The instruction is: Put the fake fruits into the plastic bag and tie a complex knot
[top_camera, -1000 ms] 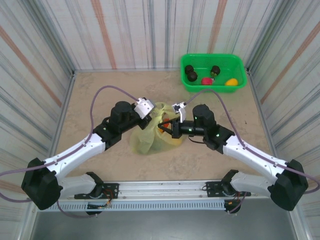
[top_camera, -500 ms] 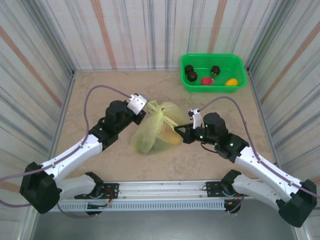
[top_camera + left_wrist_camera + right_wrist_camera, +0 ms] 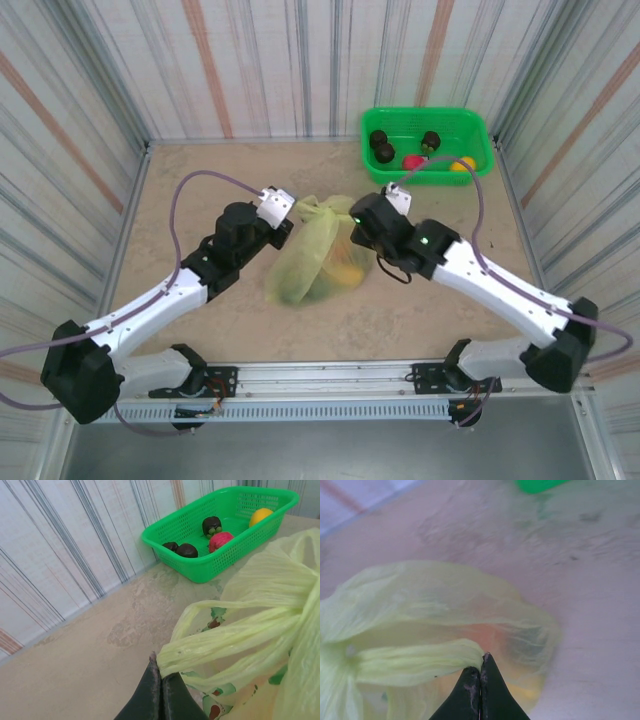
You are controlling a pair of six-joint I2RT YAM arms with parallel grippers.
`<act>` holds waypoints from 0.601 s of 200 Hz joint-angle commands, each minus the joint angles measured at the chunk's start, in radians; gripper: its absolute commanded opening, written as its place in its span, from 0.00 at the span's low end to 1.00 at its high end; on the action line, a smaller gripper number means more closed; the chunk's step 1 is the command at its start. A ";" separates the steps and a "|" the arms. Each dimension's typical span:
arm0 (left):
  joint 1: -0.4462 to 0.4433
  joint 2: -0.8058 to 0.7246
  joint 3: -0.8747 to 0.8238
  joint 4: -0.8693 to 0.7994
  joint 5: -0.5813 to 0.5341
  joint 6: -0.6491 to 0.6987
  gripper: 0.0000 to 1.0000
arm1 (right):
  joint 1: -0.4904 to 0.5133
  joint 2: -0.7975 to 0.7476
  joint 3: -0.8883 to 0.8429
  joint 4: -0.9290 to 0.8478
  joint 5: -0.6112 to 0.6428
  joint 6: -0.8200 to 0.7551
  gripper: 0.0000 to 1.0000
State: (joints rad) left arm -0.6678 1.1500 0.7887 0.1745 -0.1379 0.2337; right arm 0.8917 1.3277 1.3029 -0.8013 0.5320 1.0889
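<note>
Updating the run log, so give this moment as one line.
phase: knot tying | left end effector: shut on plastic bag strand | right end effector: shut on another strand | green basket: holds fruits

Striped panel walls (image 3: 250, 60) enclose beige mottled tabletop (image 3: 190, 170); metal rail (image 3: 330, 381) along near edge.

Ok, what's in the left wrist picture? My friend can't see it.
The left claw is shut on a twisted handle of the yellow-green plastic bag. Behind it, a green basket holds five toy fruits: three dark, one pink, one yellow.
</note>
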 commanded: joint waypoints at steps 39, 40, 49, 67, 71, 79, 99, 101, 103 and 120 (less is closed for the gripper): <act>0.001 0.004 0.017 0.011 -0.118 -0.040 0.00 | 0.048 0.324 0.333 -0.701 0.353 0.539 0.00; 0.001 0.004 0.017 0.011 -0.120 -0.039 0.00 | 0.047 0.326 0.333 -0.707 0.353 0.545 0.00; 0.002 0.007 0.017 0.012 -0.145 -0.043 0.00 | 0.040 0.329 0.330 -0.751 0.356 0.596 0.00; 0.012 0.010 0.010 0.022 -0.165 -0.064 0.00 | 0.032 0.305 0.290 -0.773 0.370 0.638 0.00; 0.018 0.010 0.008 0.021 -0.166 -0.070 0.00 | 0.028 0.299 0.277 -0.766 0.369 0.638 0.00; 0.026 0.015 0.008 0.020 -0.165 -0.078 0.00 | 0.019 0.285 0.255 -0.759 0.362 0.641 0.00; 0.039 0.026 0.010 0.017 -0.169 -0.080 0.00 | -0.010 0.246 0.184 -0.722 0.335 0.639 0.00; 0.041 0.026 0.008 0.017 -0.169 -0.081 0.00 | -0.014 0.241 0.175 -0.718 0.333 0.639 0.00; 0.043 0.028 0.009 0.017 -0.169 -0.083 0.00 | -0.017 0.236 0.167 -0.712 0.329 0.638 0.00; 0.057 0.042 0.007 0.014 -0.171 -0.091 0.00 | -0.049 0.192 0.085 -0.655 0.302 0.625 0.00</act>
State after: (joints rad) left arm -0.6609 1.1805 0.7887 0.1757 -0.2001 0.1806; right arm 0.9005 1.5951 1.4815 -1.3739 0.8139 1.6497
